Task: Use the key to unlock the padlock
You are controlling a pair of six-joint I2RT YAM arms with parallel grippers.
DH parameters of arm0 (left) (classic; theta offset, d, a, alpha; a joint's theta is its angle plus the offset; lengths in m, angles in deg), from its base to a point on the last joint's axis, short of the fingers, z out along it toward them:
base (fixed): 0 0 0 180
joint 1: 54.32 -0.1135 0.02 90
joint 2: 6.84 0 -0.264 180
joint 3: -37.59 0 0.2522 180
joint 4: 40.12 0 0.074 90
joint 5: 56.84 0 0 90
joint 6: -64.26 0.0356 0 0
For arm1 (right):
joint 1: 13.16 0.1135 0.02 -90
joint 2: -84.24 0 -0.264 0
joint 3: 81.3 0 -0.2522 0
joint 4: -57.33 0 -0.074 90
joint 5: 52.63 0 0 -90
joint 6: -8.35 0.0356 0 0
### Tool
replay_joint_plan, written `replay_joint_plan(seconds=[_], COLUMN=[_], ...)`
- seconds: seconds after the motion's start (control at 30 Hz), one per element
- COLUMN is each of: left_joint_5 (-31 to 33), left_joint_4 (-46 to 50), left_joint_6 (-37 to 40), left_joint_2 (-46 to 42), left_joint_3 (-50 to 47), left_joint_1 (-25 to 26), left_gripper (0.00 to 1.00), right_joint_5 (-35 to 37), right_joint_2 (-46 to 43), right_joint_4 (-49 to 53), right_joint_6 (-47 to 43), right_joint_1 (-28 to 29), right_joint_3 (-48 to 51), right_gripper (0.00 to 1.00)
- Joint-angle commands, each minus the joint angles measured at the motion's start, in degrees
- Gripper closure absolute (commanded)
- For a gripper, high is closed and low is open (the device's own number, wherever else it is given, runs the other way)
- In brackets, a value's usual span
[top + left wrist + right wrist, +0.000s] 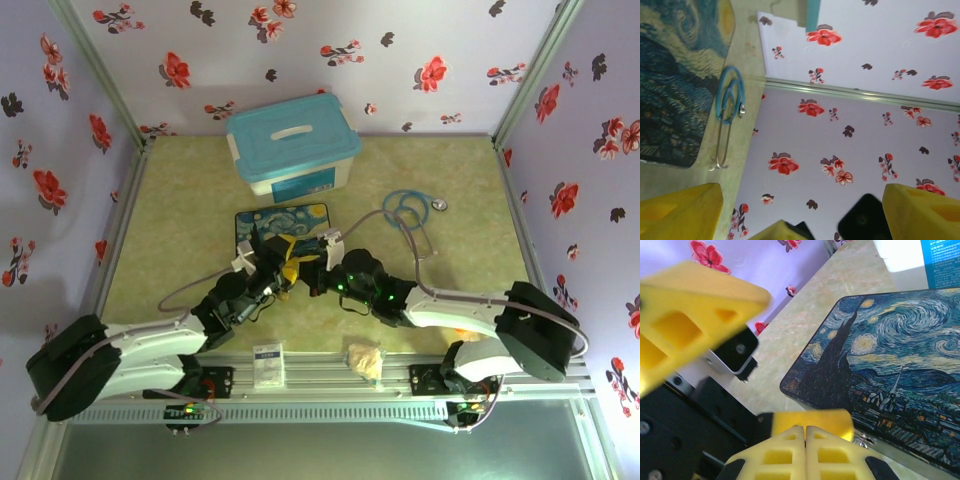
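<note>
At the starry-night box's (pixel 285 222) near edge, the wide-open, empty left gripper (pixel 800 212) straddles the right gripper's (pixel 805 442) shut tips.

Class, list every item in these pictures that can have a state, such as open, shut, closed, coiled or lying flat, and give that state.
left gripper: open, fingers wide apart.
right gripper: shut, fingers pressed together.
teal-lidded storage bin: closed.
starry-night box: lying flat, painted side up.
stethoscope: coiled, lying on the table.
</note>
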Motion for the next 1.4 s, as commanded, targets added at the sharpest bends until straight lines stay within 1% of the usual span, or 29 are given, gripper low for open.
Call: replay_joint_plan(seconds=[0.0, 0.07, 0.2, 0.27, 0.33, 0.4, 0.57, 0.63, 0.77, 0.87, 0.97, 1.07, 1.1, 1.13, 1.17, 1.2, 1.23, 1.27, 1.3, 1.37], left_joint_5=[2.9, 3.0, 2.2, 1.1, 0.6, 0.5, 0.4, 0.6, 0.6, 0.6, 0.8, 0.7, 0.5, 0.2, -0.5, -1.6, -2.3, -3.1, -3.8, -5.5], left_joint_4=[8.9, 11.3, 9.2, 5.6, 0.6, -2.2, -0.4, 0.3, 2.3, 2.2, 2.0, 4.5, 5.5, 6.0, 8.2, 13.4, 19.1, 23.8, 28.0, 35.2], left_joint_6=[3.7, 3.0, 0.5, -0.5, -0.2, 0.3, 0.9, 1.1, 1.1, 0.4, 0.8, 3.2, 4.6, 7.5, 11.9, 16.5, 20.7, 26.4, 33.1, 42.7], left_joint_2=[-4.6, -5.7, -4.3, -1.8, 0.9, 2.3, 1.8, 1.3, 0.9, 1.1, 1.1, -0.1, -0.7, -1.3, -2.5, -4.2, -5.5, -6.9, -7.8, -8.9], left_joint_3=[1.8, 1.8, 0.0, -0.6, -1.1, -1.2, -0.8, -1.0, -0.9, -1.6, -2.4, -2.3, -1.9, -1.5, 0.0, 2.6, 5.6, 8.4, 10.9, 15.3], left_joint_1=[0.3, 0.2, -0.3, -0.3, -0.2, -0.2, -0.2, -0.2, -0.2, -0.4, -1.0, -1.9, -2.2, -2.2, -2.4, -2.6, -2.7, -2.9, -2.9, -3.6], left_gripper=[0.17, 0.17, 0.20, 0.21, 0.27, 0.36, 0.49, 0.58, 0.79, 0.99, 1.00, 1.00, 1.00, 1.00, 1.00, 1.00, 1.00, 1.00, 1.00, 1.00], right_joint_5=[2.6, 2.7, 1.6, 1.1, 0.8, 0.6, 1.0, 1.3, 1.5, 1.5, 1.6, 1.2, 0.9, 0.7, 0.1, -0.9, -2.4, -4.5, -6.6, -10.7], right_joint_2=[-2.6, -2.6, -1.9, -1.3, -0.6, 0.1, 0.0, -0.2, -0.1, -0.2, -0.6, -1.2, -1.4, -1.8, -3.1, -4.6, -5.7, -7.4, -9.3, -12.2], right_joint_4=[0.6, 0.6, -0.3, -1.0, -1.1, -1.2, -1.5, -1.7, -1.6, -1.6, -1.1, 0.2, 0.3, 1.2, 2.6, 3.3, 3.1, 2.4, 1.8, 1.9], right_joint_6=[0.3, 0.3, 1.2, 1.5, 1.5, 1.3, 1.6, 1.7, 1.7, 1.8, 1.7, 1.1, 0.8, 0.8, 0.7, 1.0, 1.4, 2.2, 2.9, 2.9], right_joint_1=[0.3, 0.3, 0.3, 0.3, 0.3, 0.3, 0.3, 0.3, 0.3, 0.3, 0.3, 0.3, 0.3, 0.1, -0.6, -1.8, -3.5, -5.4, -7.8, -11.6], right_joint_3=[1.5, 1.4, 0.2, -0.2, -0.7, -1.0, -0.1, 0.4, 0.3, 0.1, -0.1, -0.4, -0.5, -0.6, -0.6, -0.1, 1.0, 2.3, 3.5, 4.8], right_gripper=[1.00, 1.00, 1.00, 1.00, 1.00, 1.00, 1.00, 1.00, 1.00, 1.00, 1.00, 1.00, 0.95, 0.79, 0.51, 0.32, 0.22, 0.08, 0.01, 0.01])
